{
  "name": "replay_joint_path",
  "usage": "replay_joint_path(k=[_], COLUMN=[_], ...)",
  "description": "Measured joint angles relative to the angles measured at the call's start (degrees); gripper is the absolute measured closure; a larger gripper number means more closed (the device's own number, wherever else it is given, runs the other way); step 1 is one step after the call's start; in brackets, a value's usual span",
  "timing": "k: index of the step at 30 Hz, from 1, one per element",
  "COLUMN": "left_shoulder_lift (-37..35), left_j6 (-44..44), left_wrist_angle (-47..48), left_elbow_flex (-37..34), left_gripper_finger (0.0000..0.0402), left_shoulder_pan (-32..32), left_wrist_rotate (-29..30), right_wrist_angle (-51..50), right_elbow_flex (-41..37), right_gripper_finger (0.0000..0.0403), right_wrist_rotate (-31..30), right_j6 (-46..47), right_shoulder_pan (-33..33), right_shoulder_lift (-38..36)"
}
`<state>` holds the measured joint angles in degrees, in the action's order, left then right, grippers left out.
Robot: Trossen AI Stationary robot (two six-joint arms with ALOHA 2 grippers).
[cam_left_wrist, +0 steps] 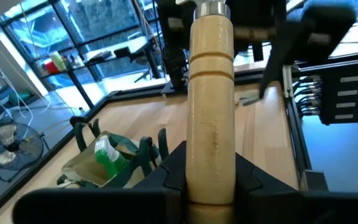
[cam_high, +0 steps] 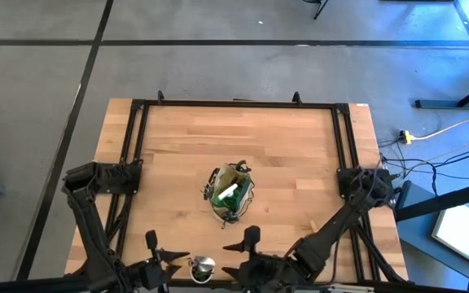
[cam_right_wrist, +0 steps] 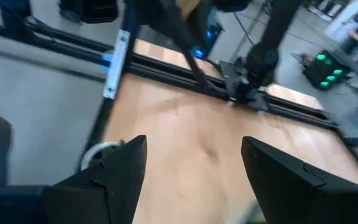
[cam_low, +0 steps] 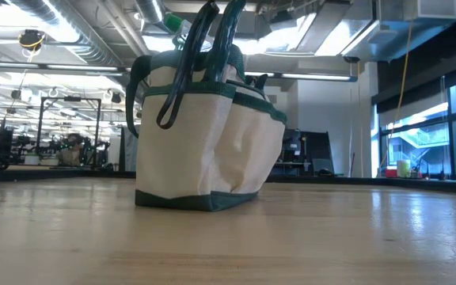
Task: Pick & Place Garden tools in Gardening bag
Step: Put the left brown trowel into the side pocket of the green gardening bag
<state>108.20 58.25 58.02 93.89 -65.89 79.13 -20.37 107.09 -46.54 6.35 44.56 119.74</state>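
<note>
The wooden table point(cam_high: 283, 155) is the biggest thing here; a black metal frame point(cam_high: 238, 105) runs round its edges; grey floor lies all about it.

The gardening bag point(cam_high: 230, 194) sits near the middle of the table, a bit toward the near edge where the arms are; seen from the table top, it stands upright, pale cloth with green trim and side pockets, and its dark green handles point(cam_low: 204, 47) loop up over the mouth; a green spray bottle point(cam_left_wrist: 109, 157) with a white top pokes out of the bag; other things are packed in there too, but what they are cannot be told.

The left gripper point(cam_high: 157, 259) is at the near edge of the table, on the left side; its fingers point(cam_left_wrist: 166, 174) are squeezed on a wooden-handled tool point(cam_left_wrist: 211, 106); the round pale handle stands straight up between them, with a shiny metal collar at its far end; the tool's shiny metal head shows just beyond the fingers; the bag lies well apart from this gripper, farther in on the table.

The right gripper point(cam_high: 247, 246) is at the near edge too, just to the right of the left one; its two dark fingers point(cam_right_wrist: 126, 162) are spread wide with only bare table between them; it holds nothing.

A small white pot with a green plant stands at the table's near edge between the two grippers, below the tool's metal head.
</note>
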Motion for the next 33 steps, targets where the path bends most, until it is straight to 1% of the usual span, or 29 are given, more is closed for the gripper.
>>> replay_joint_path(k=[4,7,10,12,14,16,18,20,23,28,33], left_shoulder_lift=[0.0,0.0,0.1,0.2,0.2,0.1,0.1,0.0,0.0,0.0,0.0], left_j6=[0.0,1.2,3.9,6.6,12.1,21.1,31.1,38.7,45.6,51.5,53.1], left_wrist_angle=[0.2,1.5,3.3,3.8,6.7,11.6,18.0,20.8,22.9,23.0,22.8], left_elbow_flex=[0.0,0.0,-0.8,-3.2,-5.9,-8.0,-9.5,-11.0,-13.4,-16.2,-16.6], left_gripper_finger=[0.0358,0.0358,0.0358,0.0358,0.0358,0.0358,0.0358,0.0358,0.0358,0.0358,0.0358], left_shoulder_pan=[-1.0,-2.0,-2.9,-3.4,-3.8,-3.8,-3.6,-3.1,-1.8,0.5,1.7], left_wrist_rotate=[2.4,4.1,5.7,8.2,10.1,10.4,10.5,11.1,11.1,11.0,11.0], right_wrist_angle=[10.4,17.5,30.5,41.2,51.4,61.2,67.0,69.2,69.7,69.6,70.2], right_elbow_flex=[-6.1,-11.4,-20.3,-27.4,-34.1,-39.1,-43.0,-44.5,-44.5,-44.6,-44.6], right_gripper_finger=[0.0139,0.014,0.014,0.014,0.014,0.014,0.014,0.014,0.014,0.014,0.014], right_wrist_rotate=[3.3,7.3,11.9,15.4,18.6,21.3,22.7,23.8,24.5,24.0,24.3], right_j6=[-5.1,-6.5,-10.4,-12.6,-13.4,-13.4,-13.4,-13.3,-12.4,-10.9,-11.2], right_shoulder_pan=[-0.3,-1.4,-2.6,-3.3,-3.8,-4.7,-5.5,-6.4,-7.6,-9.9,-10.7], right_shoulder_lift=[-1.4,-6.2,-10.2,-12.1,-14.5,-15.7,-16.0,-16.0,-16.0,-16.0,-16.0])
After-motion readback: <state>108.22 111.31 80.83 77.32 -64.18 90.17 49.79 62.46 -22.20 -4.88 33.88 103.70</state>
